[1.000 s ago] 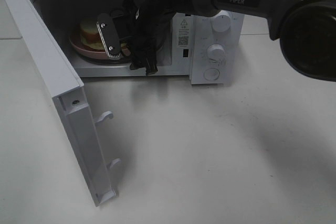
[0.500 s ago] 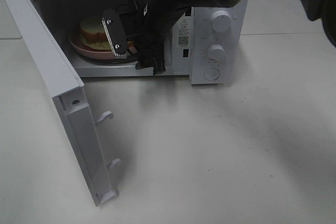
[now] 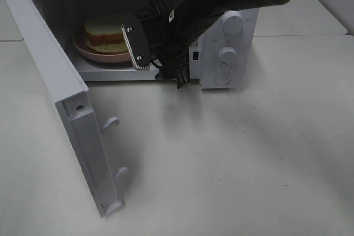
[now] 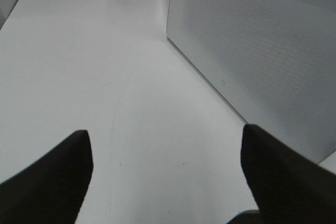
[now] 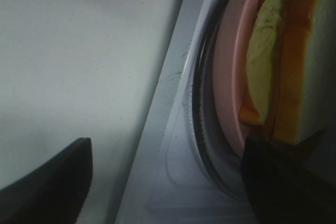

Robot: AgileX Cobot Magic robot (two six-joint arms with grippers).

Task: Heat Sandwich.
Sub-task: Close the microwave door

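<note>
The sandwich (image 3: 104,30), tan bread with yellow-green filling, lies on a pink plate (image 3: 94,53) inside the open microwave (image 3: 227,53). My right gripper (image 3: 159,62) hangs open at the front of the cavity, just right of the plate and apart from it, holding nothing. The right wrist view shows the sandwich (image 5: 294,66) on the plate (image 5: 231,77) beyond the open right gripper (image 5: 165,182), on the glass turntable. My left gripper (image 4: 165,182) is open over bare table, beside a white perforated microwave panel (image 4: 252,51).
The microwave door (image 3: 61,98) stands swung open to the left, with two latch hooks (image 3: 112,121) on its edge. Knobs (image 3: 228,54) sit on the control panel at the right. White table (image 3: 232,158) lies in front.
My right gripper has shifted slightly toward the front and right, away from the plate. The plate and sandwich stay in place inside.
</note>
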